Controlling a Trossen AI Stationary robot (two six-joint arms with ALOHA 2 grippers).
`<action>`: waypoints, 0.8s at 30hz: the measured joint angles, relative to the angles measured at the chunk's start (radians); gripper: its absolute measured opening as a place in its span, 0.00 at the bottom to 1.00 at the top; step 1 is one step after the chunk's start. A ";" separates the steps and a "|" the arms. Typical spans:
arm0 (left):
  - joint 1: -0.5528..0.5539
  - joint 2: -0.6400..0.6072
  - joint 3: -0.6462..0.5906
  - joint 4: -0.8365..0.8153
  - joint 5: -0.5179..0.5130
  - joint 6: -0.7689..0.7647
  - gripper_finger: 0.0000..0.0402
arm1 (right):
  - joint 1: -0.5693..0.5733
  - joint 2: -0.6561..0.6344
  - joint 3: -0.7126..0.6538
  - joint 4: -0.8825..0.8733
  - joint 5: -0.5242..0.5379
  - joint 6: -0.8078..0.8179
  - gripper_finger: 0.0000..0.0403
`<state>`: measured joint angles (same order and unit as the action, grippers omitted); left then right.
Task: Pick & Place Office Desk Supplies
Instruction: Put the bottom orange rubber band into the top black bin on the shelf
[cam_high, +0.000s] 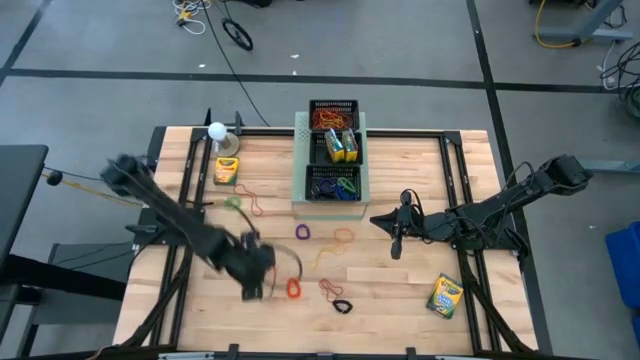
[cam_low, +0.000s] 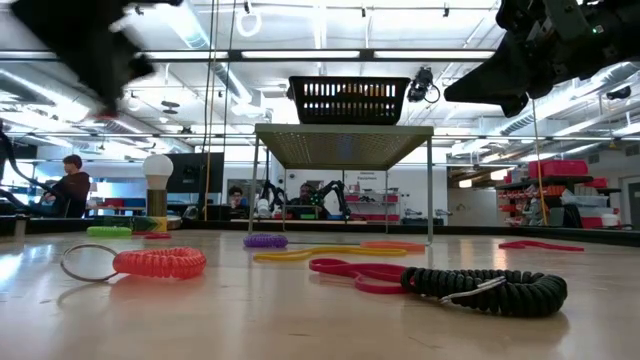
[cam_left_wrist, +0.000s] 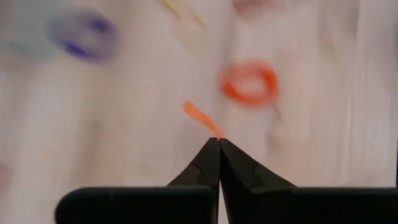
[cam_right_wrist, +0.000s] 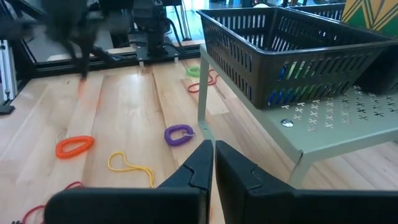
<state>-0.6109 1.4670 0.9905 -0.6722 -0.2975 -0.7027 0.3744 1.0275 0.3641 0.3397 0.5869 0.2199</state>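
Loops (cam_low: 160, 262) litter wooden table (cam_high: 200, 320), workshop apparently beyond.

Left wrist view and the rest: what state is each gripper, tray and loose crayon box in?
left gripper: jaws shut on orange band, in the air.
right gripper: jaws shut, empty, beside the pale-green box.
far mesh tray: holds red and orange bands.
near mesh tray: holds blue and green bands.
right crayon box: lying flat, loose.
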 joint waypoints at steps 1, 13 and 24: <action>0.023 -0.057 0.000 -0.021 -0.039 0.006 0.01 | 0.000 0.000 0.000 -0.001 0.000 0.000 0.07; 0.628 -0.513 0.086 0.061 -0.300 0.440 0.01 | 0.000 0.000 0.000 -0.001 0.003 0.000 0.07; 1.220 -0.162 0.327 0.393 0.335 0.683 0.01 | 0.000 0.000 0.000 0.000 0.002 0.000 0.07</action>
<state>0.6095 1.3051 1.3179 -0.2790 0.0373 -0.0196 0.3746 1.0275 0.3641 0.3393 0.5892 0.2199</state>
